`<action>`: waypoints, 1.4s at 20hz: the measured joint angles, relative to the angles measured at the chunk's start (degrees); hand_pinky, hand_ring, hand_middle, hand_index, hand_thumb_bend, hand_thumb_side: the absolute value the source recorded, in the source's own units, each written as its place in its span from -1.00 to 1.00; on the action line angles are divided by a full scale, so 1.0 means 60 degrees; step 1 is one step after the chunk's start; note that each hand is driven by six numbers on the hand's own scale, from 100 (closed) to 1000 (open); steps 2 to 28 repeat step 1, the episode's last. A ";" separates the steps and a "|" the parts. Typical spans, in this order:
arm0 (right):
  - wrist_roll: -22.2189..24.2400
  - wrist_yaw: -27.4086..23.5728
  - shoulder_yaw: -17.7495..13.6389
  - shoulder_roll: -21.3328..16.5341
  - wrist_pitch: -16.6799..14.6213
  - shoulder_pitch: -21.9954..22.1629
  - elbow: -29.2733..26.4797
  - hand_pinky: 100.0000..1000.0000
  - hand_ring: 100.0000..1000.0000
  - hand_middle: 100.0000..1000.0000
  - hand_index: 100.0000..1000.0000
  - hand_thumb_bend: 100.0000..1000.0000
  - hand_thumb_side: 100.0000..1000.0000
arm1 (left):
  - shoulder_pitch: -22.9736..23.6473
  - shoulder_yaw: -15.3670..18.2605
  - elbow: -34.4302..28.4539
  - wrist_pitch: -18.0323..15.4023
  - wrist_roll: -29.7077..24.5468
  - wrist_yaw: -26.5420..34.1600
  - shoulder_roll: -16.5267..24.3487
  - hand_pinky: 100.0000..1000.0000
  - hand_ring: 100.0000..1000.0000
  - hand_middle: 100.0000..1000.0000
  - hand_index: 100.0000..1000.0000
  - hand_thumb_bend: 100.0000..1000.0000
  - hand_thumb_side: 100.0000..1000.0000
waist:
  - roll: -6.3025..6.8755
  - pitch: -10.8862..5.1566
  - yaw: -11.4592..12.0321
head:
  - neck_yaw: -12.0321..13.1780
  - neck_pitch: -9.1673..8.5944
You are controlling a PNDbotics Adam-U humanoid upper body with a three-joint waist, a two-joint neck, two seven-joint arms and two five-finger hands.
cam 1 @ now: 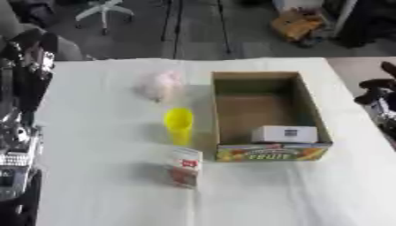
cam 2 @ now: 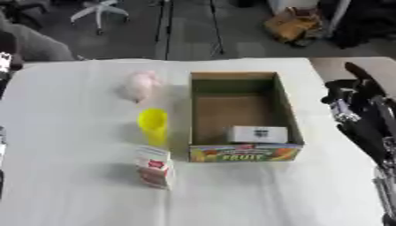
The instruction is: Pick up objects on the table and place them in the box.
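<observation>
An open cardboard box [cam 1: 308, 106] with a "FRUIT" print on its front stands right of the table's middle. A small white box [cam 1: 285, 133] lies inside it at the near end. Left of the box stands a yellow cup [cam 1: 179, 122]. A pale pink soft thing [cam 1: 161, 85] lies beyond the cup, and a red and white carton [cam 1: 185, 167] stands in front of it. My left hand [cam 1: 32, 66] hangs at the table's left edge, open and holding nothing. At the right edge, clear of the box, my right hand [cam 2: 352, 95] is open and holds nothing.
A white cloth [cam 1: 100, 194] covers the table. Beyond its far edge are a grey floor, an office chair [cam 1: 104, 11] and a brown bag [cam 1: 298, 24]. My left arm [cam 1: 15, 150] runs down the left border.
</observation>
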 measured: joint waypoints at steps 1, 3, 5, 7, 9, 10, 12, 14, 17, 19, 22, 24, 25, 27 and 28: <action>0.0000 -0.0002 0.0000 0.0000 0.0000 0.0000 0.0000 0.39 0.18 0.35 1.00 -0.81 -0.14 | 0.0003 -0.0011 -0.0007 0.0001 0.0001 0.0000 -0.0003 0.22 0.86 0.51 0.62 0.31 0.40 | 0.0002 0.0000 0.0000 | 0.0000 0.0000; 0.0000 -0.0002 0.0000 0.0000 0.0000 0.0000 0.0000 0.39 0.18 0.35 1.00 -0.81 -0.14 | 0.0003 -0.0011 -0.0007 0.0001 0.0001 0.0000 -0.0003 0.22 0.86 0.51 0.62 0.31 0.40 | 0.0002 0.0000 0.0000 | 0.0000 0.0000; 0.0000 -0.0002 0.0000 0.0000 0.0000 0.0000 0.0000 0.39 0.18 0.35 1.00 -0.81 -0.14 | 0.0003 -0.0011 -0.0007 0.0001 0.0001 0.0000 -0.0003 0.22 0.86 0.51 0.62 0.31 0.40 | 0.0002 0.0000 0.0000 | 0.0000 0.0000; 0.0000 -0.0002 0.0000 0.0000 0.0000 0.0000 0.0000 0.39 0.18 0.35 1.00 -0.81 -0.14 | 0.0003 -0.0011 -0.0007 0.0001 0.0001 0.0000 -0.0003 0.22 0.86 0.51 0.62 0.31 0.40 | 0.0002 0.0000 0.0000 | 0.0000 0.0000; 0.0000 -0.0002 0.0000 0.0000 0.0000 0.0000 0.0000 0.39 0.18 0.35 1.00 -0.81 -0.14 | 0.0003 -0.0011 -0.0007 0.0001 0.0001 0.0000 -0.0003 0.22 0.86 0.51 0.62 0.31 0.40 | 0.0002 0.0000 0.0000 | 0.0000 0.0000; 0.0000 -0.0002 0.0000 0.0000 0.0000 0.0000 0.0000 0.39 0.18 0.35 1.00 -0.81 -0.14 | 0.0003 -0.0011 -0.0007 0.0001 0.0001 0.0000 -0.0003 0.22 0.86 0.51 0.62 0.31 0.40 | 0.0002 0.0000 0.0000 | 0.0000 0.0000; 0.0000 -0.0002 0.0000 0.0000 0.0000 0.0000 0.0000 0.39 0.18 0.35 1.00 -0.81 -0.14 | 0.0003 -0.0011 -0.0007 0.0001 0.0001 0.0000 -0.0003 0.22 0.86 0.51 0.62 0.31 0.40 | 0.0002 0.0000 0.0000 | 0.0000 0.0000; 0.0000 -0.0002 0.0000 0.0000 0.0000 0.0000 0.0000 0.39 0.18 0.35 1.00 -0.81 -0.14 | 0.0003 -0.0011 -0.0007 0.0001 0.0001 0.0000 -0.0003 0.22 0.86 0.51 0.62 0.31 0.40 | 0.0002 0.0000 0.0000 | 0.0000 0.0000; 0.0000 -0.0002 0.0000 0.0000 0.0000 0.0000 0.0000 0.39 0.18 0.35 1.00 -0.81 -0.14 | 0.0003 -0.0011 -0.0007 0.0001 0.0001 0.0000 -0.0003 0.22 0.86 0.51 0.62 0.31 0.40 | 0.0002 0.0000 0.0000 | 0.0000 0.0000; 0.0000 -0.0002 0.0000 0.0000 0.0000 0.0000 0.0000 0.39 0.18 0.35 1.00 -0.81 -0.14 | 0.0003 -0.0011 -0.0007 0.0001 0.0001 0.0000 -0.0003 0.22 0.86 0.51 0.62 0.31 0.40 | 0.0002 0.0000 0.0000 | 0.0000 0.0000; 0.0000 -0.0002 0.0000 0.0000 0.0000 0.0000 0.0000 0.39 0.18 0.35 1.00 -0.81 -0.14 | 0.0003 -0.0011 -0.0007 0.0001 0.0001 0.0000 -0.0003 0.22 0.86 0.51 0.62 0.31 0.40 | 0.0002 0.0000 0.0000 | 0.0000 0.0000; 0.0000 -0.0002 0.0000 0.0000 0.0000 0.0000 0.0000 0.39 0.18 0.35 1.00 -0.81 -0.14 | 0.0003 -0.0011 -0.0007 0.0001 0.0001 0.0000 -0.0003 0.22 0.86 0.51 0.62 0.31 0.40 | 0.0002 0.0000 0.0000 | 0.0000 0.0000; 0.0000 -0.0002 0.0000 0.0000 0.0000 0.0000 0.0000 0.39 0.18 0.35 1.00 -0.81 -0.14 | 0.0003 -0.0011 -0.0007 0.0001 0.0001 0.0000 -0.0003 0.22 0.86 0.51 0.62 0.31 0.40 | 0.0002 0.0000 0.0000 | 0.0000 0.0000; 0.0000 -0.0002 0.0000 0.0000 0.0000 0.0000 0.0000 0.39 0.18 0.35 1.00 -0.81 -0.14 | 0.0003 -0.0011 -0.0007 0.0001 0.0001 0.0000 -0.0003 0.22 0.86 0.51 0.62 0.31 0.40 | 0.0002 0.0000 0.0000 | 0.0000 0.0000; 0.0000 -0.0002 0.0000 0.0000 0.0000 0.0000 0.0000 0.39 0.18 0.35 1.00 -0.81 -0.14 | 0.0003 -0.0011 -0.0007 0.0001 0.0001 0.0000 -0.0003 0.22 0.86 0.51 0.62 0.31 0.40 | 0.0002 0.0000 0.0000 | 0.0000 0.0000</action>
